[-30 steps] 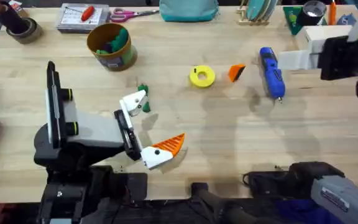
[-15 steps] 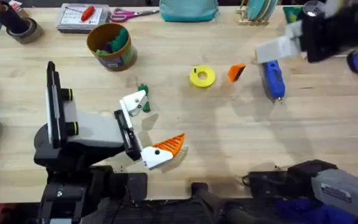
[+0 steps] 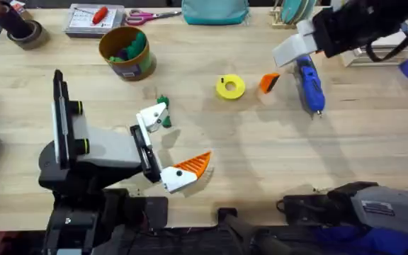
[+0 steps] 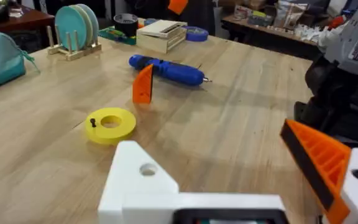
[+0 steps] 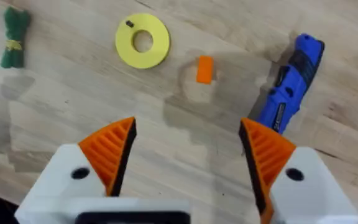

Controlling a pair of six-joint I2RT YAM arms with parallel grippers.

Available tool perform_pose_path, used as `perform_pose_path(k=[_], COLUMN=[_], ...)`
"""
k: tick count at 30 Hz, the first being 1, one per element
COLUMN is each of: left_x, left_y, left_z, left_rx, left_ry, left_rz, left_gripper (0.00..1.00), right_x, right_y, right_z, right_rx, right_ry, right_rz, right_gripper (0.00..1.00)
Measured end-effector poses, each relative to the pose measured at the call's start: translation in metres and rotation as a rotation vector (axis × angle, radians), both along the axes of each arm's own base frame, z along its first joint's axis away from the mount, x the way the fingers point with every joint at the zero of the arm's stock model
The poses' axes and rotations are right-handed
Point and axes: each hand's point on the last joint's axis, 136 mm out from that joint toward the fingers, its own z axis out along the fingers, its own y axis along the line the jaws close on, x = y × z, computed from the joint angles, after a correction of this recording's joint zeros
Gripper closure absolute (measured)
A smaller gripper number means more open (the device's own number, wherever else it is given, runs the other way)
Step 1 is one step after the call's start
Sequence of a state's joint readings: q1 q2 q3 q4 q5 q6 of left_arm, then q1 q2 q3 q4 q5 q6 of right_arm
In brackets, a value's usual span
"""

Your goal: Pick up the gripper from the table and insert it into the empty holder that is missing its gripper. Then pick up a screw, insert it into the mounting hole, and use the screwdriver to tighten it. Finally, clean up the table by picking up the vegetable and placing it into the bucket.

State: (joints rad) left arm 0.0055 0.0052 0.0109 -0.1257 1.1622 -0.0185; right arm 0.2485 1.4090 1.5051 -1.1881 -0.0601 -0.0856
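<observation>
- Over the last second the right arm has swung from the right edge of the overhead frame up and leftward; its right claw [image 3: 289, 51] now hangs at upper right, above the blue screwdriver [image 3: 309, 83] and just right of the orange gripper [image 3: 268, 83].
- That shift suggests the first step, picking up the loose fingertip, is only being lined up; nothing has been lifted yet.
- The right wrist view shows what the overhead cannot: the right claw [image 5: 188, 158] spread wide and holding nothing, with the gripper [image 5: 204, 69] lying between its orange pads [image 5: 109, 151] on the surface [image 5: 73, 93], beside the yellow ring [image 5: 142, 40].
- The left wrist view shows the left claw [image 4: 241, 174] close up: one finger is the bare white empty holder [image 4: 138, 180], the other carries its orange pad, and the two stand apart with nothing between them.
- The vegetable [image 3: 163, 103] lies left of centre in the overhead frame, and the bucket [image 3: 126, 52] stands at upper left, both as they were a second ago.
</observation>
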Motion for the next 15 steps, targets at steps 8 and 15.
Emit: perform_pose_path(k=[8,15], left_x=[0.000,0.000], left_y=[0.000,0.000], left_z=[0.000,0.000], left_rx=[0.000,0.000], left_ry=[0.000,0.000], left_rz=[0.000,0.000], left_gripper=[0.015,0.016], right_x=[-0.007,-0.004], right_y=[-0.013,-0.023], right_z=[-0.007,-0.008], right_rx=[-0.034,-0.039], right_ry=[0.054,0.052], right_rz=[-0.032,-0.074], right_gripper=[0.005,0.005])
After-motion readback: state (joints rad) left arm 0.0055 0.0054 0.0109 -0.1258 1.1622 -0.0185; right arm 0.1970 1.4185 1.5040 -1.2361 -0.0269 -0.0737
